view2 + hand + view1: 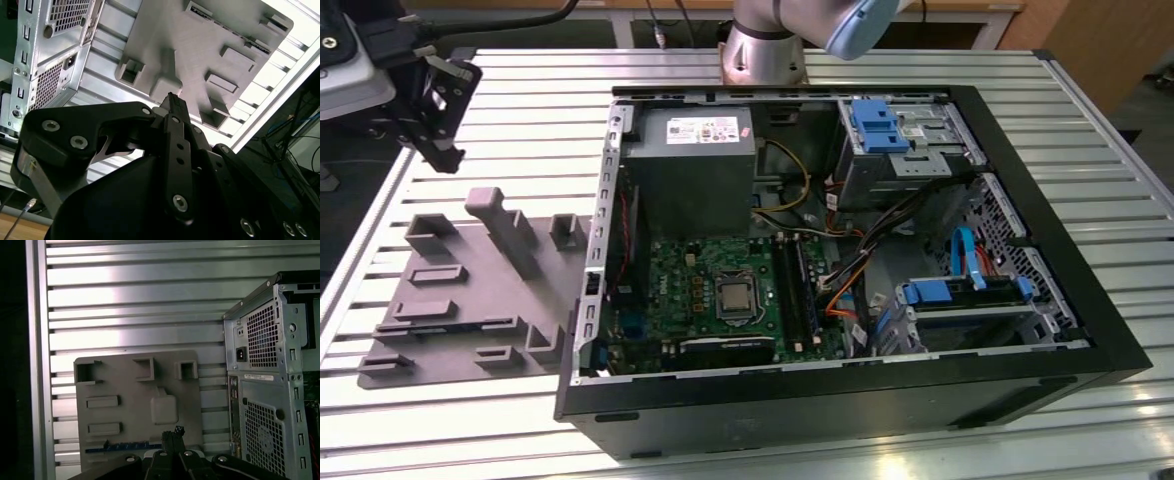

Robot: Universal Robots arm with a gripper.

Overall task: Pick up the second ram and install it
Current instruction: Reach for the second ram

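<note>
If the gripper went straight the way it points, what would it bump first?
Most likely the grey holder plate: in the first wrist view the gripper points at it, close beside its raised square block. The gap between them is hard to judge.

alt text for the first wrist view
The gripper hangs over a grey fixture tray on a slatted metal table, near a blue stick, apparently the second ram, lying along the tray's edge. A computer case's rear stands beside it.
</note>
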